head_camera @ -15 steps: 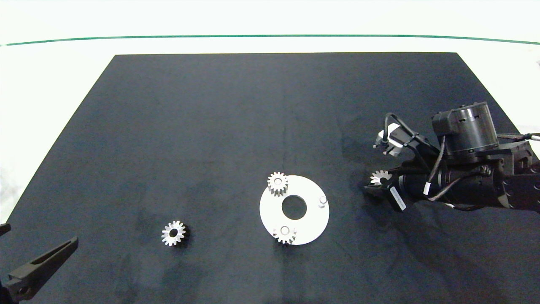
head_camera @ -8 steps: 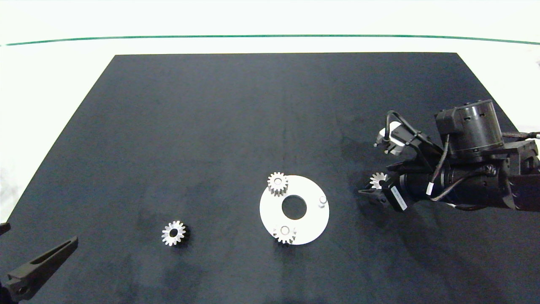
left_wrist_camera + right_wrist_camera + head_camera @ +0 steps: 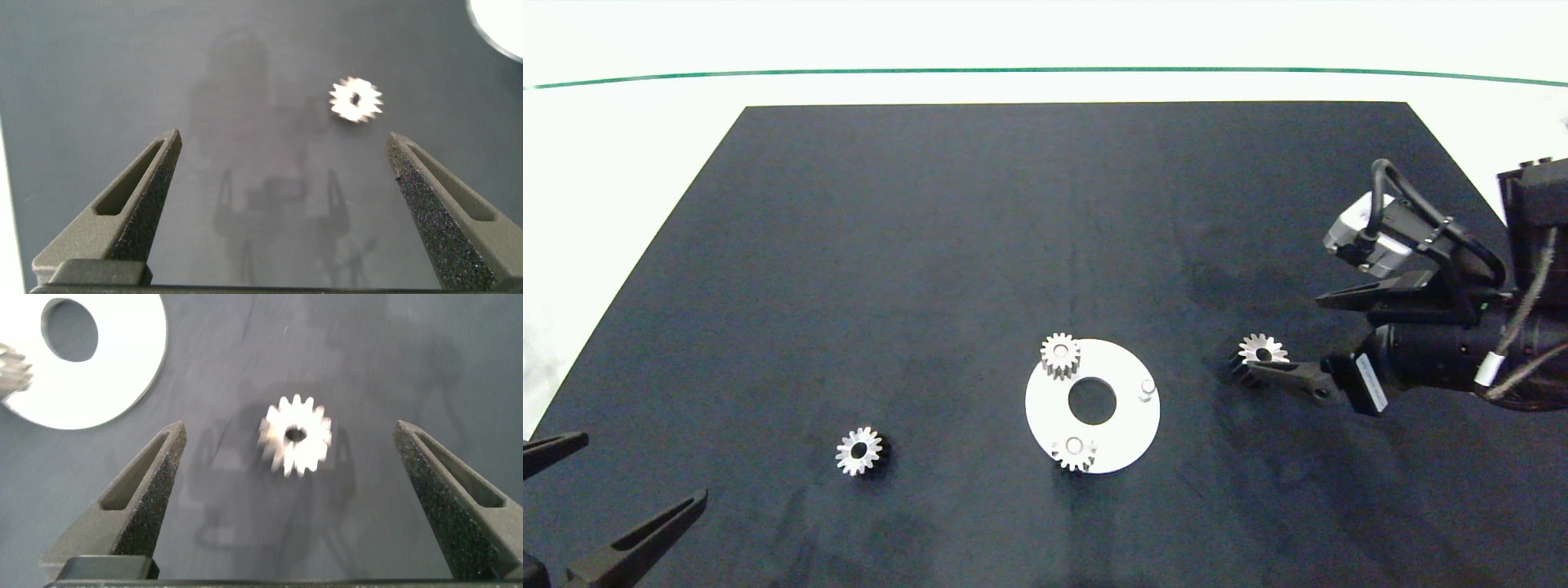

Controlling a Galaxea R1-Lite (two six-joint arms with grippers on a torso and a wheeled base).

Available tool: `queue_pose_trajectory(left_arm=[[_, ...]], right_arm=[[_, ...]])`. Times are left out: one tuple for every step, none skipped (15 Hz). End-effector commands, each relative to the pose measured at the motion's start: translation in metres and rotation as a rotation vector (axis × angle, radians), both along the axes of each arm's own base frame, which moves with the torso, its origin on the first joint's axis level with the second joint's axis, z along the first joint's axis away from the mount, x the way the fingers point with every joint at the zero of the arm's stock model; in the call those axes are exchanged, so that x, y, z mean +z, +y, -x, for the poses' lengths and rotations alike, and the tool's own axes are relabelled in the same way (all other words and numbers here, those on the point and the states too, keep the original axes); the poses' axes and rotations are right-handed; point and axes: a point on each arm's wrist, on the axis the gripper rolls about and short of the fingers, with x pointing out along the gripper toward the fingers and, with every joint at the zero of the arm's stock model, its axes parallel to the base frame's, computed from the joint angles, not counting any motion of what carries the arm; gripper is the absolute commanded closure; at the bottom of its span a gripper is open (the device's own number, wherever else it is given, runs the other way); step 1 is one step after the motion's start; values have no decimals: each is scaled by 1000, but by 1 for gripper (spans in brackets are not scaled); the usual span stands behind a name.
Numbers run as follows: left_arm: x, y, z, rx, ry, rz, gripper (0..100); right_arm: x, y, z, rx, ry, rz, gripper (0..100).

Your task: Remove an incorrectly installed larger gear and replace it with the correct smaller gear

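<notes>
Currently, larger gear (image 3: pixel 1262 351): silver, lying flat on the black mat (image 3: pixel 980 229) to the right of the white disc (image 3: pixel 1123 437), apart from it and off any peg. In the right wrist view the same gear (image 3: pixel 297 435) lies on the mat between the two grey fingers, touching neither.

Right hand (image 3: pixel 1282 336): comes in from the right edge, fingers spread wide apart, holding nothing; one finger lies just beside the gear's near edge in the head view, the other well above it.

White disc: round plate with a large centre hole. One small gear (image 3: pixel 1060 356) sits at its upper left rim, another small gear (image 3: pixel 1074 452) at its lower rim. A bare peg (image 3: pixel 1147 389) stands on its right side with nothing on it.

Smaller gear (image 3: pixel 858 451): loose on the mat, well left of the disc, nothing around it; also seen ahead of the left fingers (image 3: pixel 356 100).

Left hand (image 3: pixel 600 498): at the lower left corner of the desk, fingers apart, holding nothing, well short of the smaller gear.
</notes>
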Motion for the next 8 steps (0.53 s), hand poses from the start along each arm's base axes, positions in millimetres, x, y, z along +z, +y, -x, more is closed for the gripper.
queue_pose_trajectory(left_arm=[[-2, -9, -7, -106, 43, -24, 0], [-4, -10, -11, -112, 64, -31, 0], [-6, -12, -17, -116, 94, -41, 0], [-7, -13, -19, -122, 104, -48, 0], [-9, -18, -25, -149, 135, -59, 0], [-12, -21, -30, -161, 166, -68, 0], [-14, -24, -35, -181, 192, -76, 0], [-17, -29, -39, -204, 217, -82, 0]], right_arm=[[24, -13, 29, -5, -76, -49, 0], [28, -15, 34, -10, -92, -58, 0], [32, -18, 39, -19, -112, -67, 0], [35, -20, 42, -22, -124, -72, 0], [39, -24, 49, -24, -143, -81, 0], [41, -26, 52, -29, -152, -84, 0], [41, -26, 53, -29, -152, -84, 0], [41, -26, 53, -29, -152, -84, 0]])
